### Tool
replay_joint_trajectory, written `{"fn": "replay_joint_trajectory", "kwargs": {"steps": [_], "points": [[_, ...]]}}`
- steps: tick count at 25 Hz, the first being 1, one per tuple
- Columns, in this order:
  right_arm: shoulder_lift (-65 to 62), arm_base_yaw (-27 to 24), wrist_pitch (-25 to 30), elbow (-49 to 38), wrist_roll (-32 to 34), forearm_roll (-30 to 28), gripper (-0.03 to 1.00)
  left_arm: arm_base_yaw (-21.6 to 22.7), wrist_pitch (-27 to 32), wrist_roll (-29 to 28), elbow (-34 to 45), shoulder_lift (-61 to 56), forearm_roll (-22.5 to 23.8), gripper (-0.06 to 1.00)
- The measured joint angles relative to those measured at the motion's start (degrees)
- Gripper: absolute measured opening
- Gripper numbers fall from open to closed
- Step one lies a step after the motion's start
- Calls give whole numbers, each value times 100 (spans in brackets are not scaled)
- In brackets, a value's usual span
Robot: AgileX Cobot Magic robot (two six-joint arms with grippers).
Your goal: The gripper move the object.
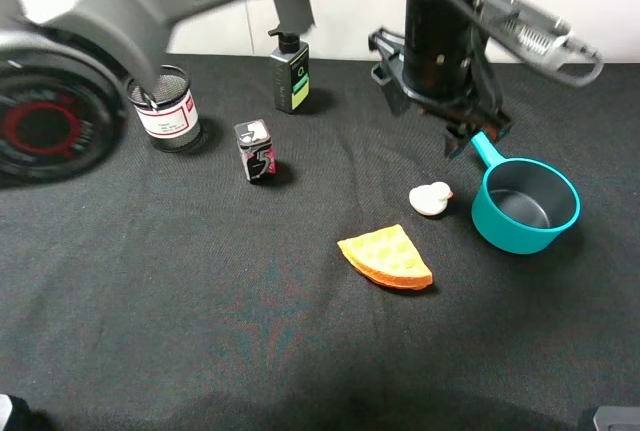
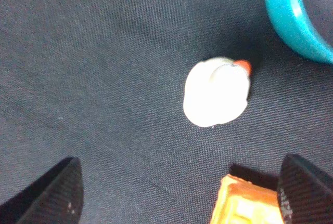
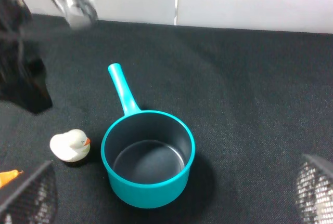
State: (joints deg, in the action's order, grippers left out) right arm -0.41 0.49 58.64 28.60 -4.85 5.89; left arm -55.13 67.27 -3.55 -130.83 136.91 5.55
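On the black cloth tabletop an orange waffle wedge lies ridged and flat; just beyond it sits the white duck toy, smooth, rounded, probably light and slippery, best pinched across its body; the left pincer hangs above it, fingers apart; the glossy teal saucepan stands beside.

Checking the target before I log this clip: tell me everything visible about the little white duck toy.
The duck toy is small, white and rounded, with a smooth, slightly glossy look, a tiny orange-red beak and a dark eye dot. It sits upright on the black cloth, beak toward the teal saucepan, close beside it with a narrow gap showing. The orange waffle wedge lies nearby, apart from it. Nothing grips it: the left tool hovers over it with fingers spread wide.
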Motion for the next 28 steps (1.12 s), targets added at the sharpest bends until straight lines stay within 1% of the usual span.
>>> {"fn": "replay_joint_trajectory", "kwargs": {"steps": [8,14,18,22,26,28], "points": [[0,0,0,0,0,0,69,0,34,13,0,-790,-6,79],[0,0,0,0,0,0,69,0,40,213,0,-1274,-59,79],[0,0,0,0,0,0,69,0,40,243,83,-1612,-114,79],[0,0,0,0,0,0,69,0,40,249,584,-2072,-36,79],[0,0,0,0,0,0,69,41,40,220,1430,-2662,239,79],[0,0,0,0,0,0,69,136,35,148,1911,-2988,265,79]]}}
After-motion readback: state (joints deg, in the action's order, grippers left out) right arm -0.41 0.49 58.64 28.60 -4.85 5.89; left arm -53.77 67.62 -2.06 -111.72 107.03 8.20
